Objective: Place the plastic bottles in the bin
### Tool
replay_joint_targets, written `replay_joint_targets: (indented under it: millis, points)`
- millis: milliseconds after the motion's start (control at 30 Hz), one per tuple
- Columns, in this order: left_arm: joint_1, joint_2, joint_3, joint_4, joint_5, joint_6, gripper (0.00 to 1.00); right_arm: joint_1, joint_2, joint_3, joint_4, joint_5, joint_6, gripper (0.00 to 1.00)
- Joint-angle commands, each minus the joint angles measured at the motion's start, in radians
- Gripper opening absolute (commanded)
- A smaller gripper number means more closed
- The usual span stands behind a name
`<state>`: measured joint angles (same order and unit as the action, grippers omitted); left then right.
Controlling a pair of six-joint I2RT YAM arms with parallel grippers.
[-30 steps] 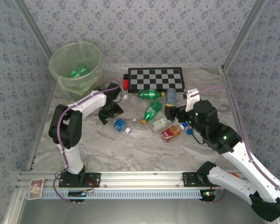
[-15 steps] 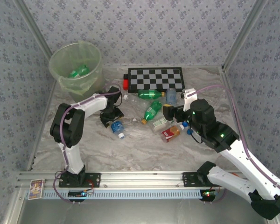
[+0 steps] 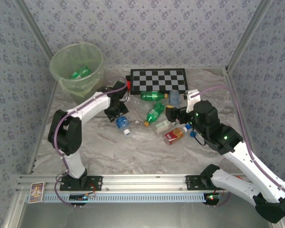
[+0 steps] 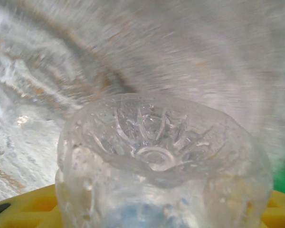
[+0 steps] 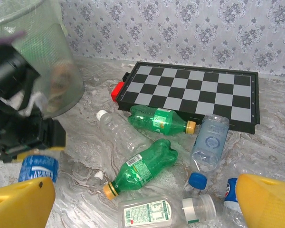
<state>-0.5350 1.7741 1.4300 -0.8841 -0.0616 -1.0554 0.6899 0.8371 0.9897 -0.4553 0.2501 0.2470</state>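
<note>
My left gripper [image 3: 118, 114] is shut on a clear bottle with a blue label [image 3: 123, 124], left of the pile. In the left wrist view that bottle's ribbed base [image 4: 156, 152] looms between the yellow fingers [image 4: 33, 206]. My right gripper [image 3: 173, 114] hangs open over the pile, its yellow fingers [image 5: 21, 204] wide apart. Below it lie two green bottles [image 5: 159, 118] [image 5: 142, 166], a clear white-capped bottle [image 5: 116, 129], a blue-capped one [image 5: 209, 140] and a white-labelled one [image 5: 149, 213]. A red-labelled bottle [image 3: 173, 136] lies nearer. The pale-green bin [image 3: 80, 86] at the back left holds a green bottle [image 3: 80, 72].
A black-and-white checkerboard [image 3: 157, 80] lies at the back, just behind the pile, with a small red piece [image 3: 128, 84] at its left edge. Patterned walls close in the table on three sides. Marbled tabletop [image 3: 133, 152] stretches in front of the bottles.
My left arm has risen slightly, taking the blue-labelled bottle along. The right gripper barely moved over the pile.
</note>
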Motion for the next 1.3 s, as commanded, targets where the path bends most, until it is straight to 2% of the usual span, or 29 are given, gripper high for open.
replay_joint_targets:
  millis: [0, 267, 400, 633, 967, 1100, 1267]
  points:
    - [-0.023, -0.097, 0.124, -0.071, -0.099, 0.03, 0.58, 0.008, 0.019, 0.022, 0.042, 0.003, -0.005, 0.99]
    - [-0.028, -0.203, 0.304, -0.033, -0.287, 0.172, 0.58, 0.005, 0.121, 0.094, 0.072, -0.038, -0.047, 0.99]
    - [0.009, -0.23, 0.41, -0.018, -0.352, 0.278, 0.58, 0.005, 0.164, 0.119, 0.088, -0.05, -0.048, 0.99]
    - [0.16, -0.224, 0.595, 0.011, -0.34, 0.46, 0.58, 0.004, 0.219, 0.155, 0.119, -0.041, -0.057, 0.99]
    - [0.418, -0.086, 0.869, 0.09, -0.272, 0.696, 0.58, 0.002, 0.309, 0.238, 0.143, -0.04, -0.072, 0.99]
    - [0.493, -0.031, 0.872, 0.137, -0.206, 0.662, 0.57, 0.004, 0.335, 0.254, 0.149, -0.037, -0.068, 0.99]
    - [0.495, 0.049, 0.892, 0.17, -0.204, 0.684, 0.57, 0.004, 0.348, 0.263, 0.152, -0.016, -0.075, 0.99]
